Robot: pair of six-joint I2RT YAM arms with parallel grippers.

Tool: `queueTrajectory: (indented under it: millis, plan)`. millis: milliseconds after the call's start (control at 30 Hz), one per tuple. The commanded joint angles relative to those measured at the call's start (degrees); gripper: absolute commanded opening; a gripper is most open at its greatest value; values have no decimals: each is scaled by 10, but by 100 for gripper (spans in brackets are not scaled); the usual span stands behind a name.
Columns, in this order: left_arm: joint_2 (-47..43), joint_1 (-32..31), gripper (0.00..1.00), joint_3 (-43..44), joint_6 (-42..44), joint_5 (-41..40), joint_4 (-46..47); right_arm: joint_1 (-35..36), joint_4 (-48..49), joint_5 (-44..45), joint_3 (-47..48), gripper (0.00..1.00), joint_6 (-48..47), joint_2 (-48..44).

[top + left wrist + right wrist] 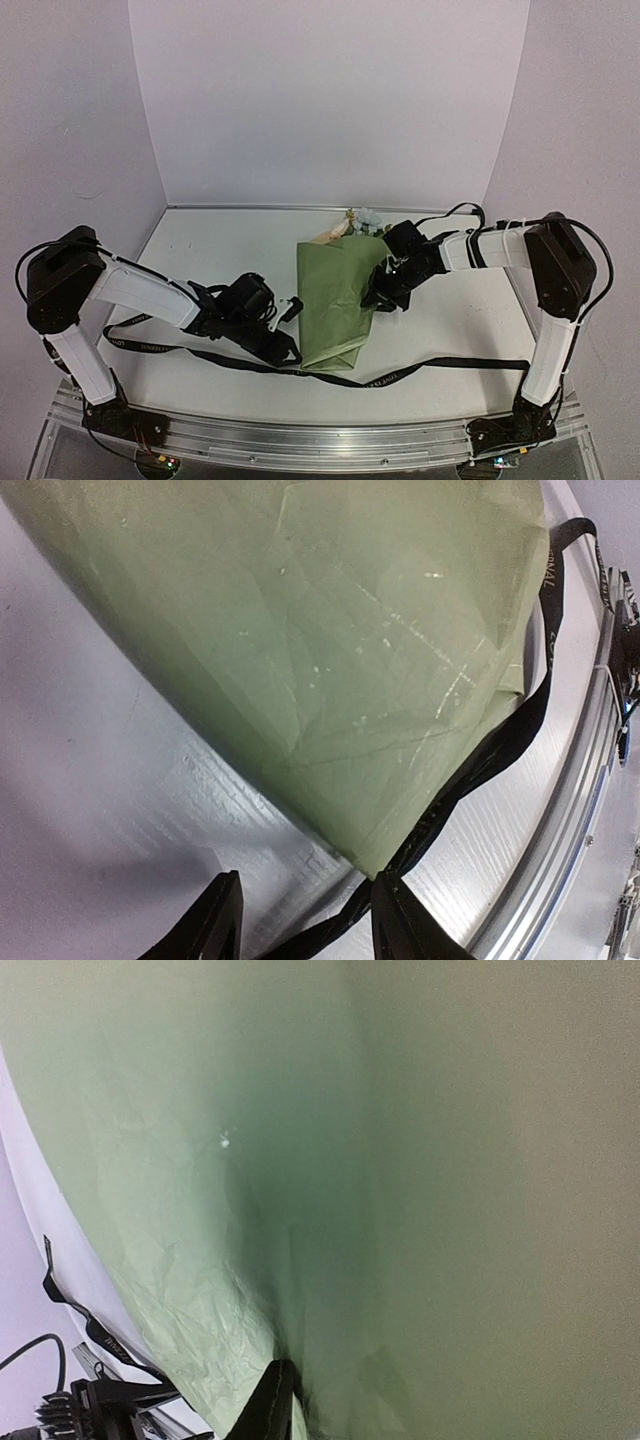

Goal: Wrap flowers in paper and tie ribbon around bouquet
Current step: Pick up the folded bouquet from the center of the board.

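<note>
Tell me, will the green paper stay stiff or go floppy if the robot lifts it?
Probably floppy: the paper looks thin and crinkled, with folds showing through. It is likely light, so a push could slide it across the table. Hard tugs might tear it.

The left arm [140, 290] and right arm [495, 248] are built from white box-shaped links [78, 365] joined by bulky black housings [60, 280]. Thin black cables [465, 207] are looped along them. Each is bolted on a black base [125, 418], where small red and green lights [165, 462] are seen. The left gripper [307, 880] is fitted with black tapered fingers [215, 920]
</note>
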Motion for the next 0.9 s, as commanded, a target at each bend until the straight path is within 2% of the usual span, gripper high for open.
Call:
queueTrajectory:
  millis: [0, 133, 300, 433, 700, 867]
  plan:
    - [-82, -3, 46, -15, -16, -20, -20, -1, -34, -10, 34, 14, 49, 1]
    - [-113, -6, 41, -35, -12, -10, -40, -1, -36, -25, 45, 12, 102, -1]
    - [-97, -20, 22, -61, -23, 9, -31, -1, -38, -34, 47, 11, 140, -9]
    - [-76, -30, 12, -68, -36, 16, -4, -1, -38, -39, 48, 11, 166, -16]
    - [-22, -30, 10, -49, -64, -17, 37, -1, -38, -46, 44, 10, 197, -29]
    - [5, -29, 5, -33, -91, -65, 27, -1, -37, -50, 35, 10, 213, -39]
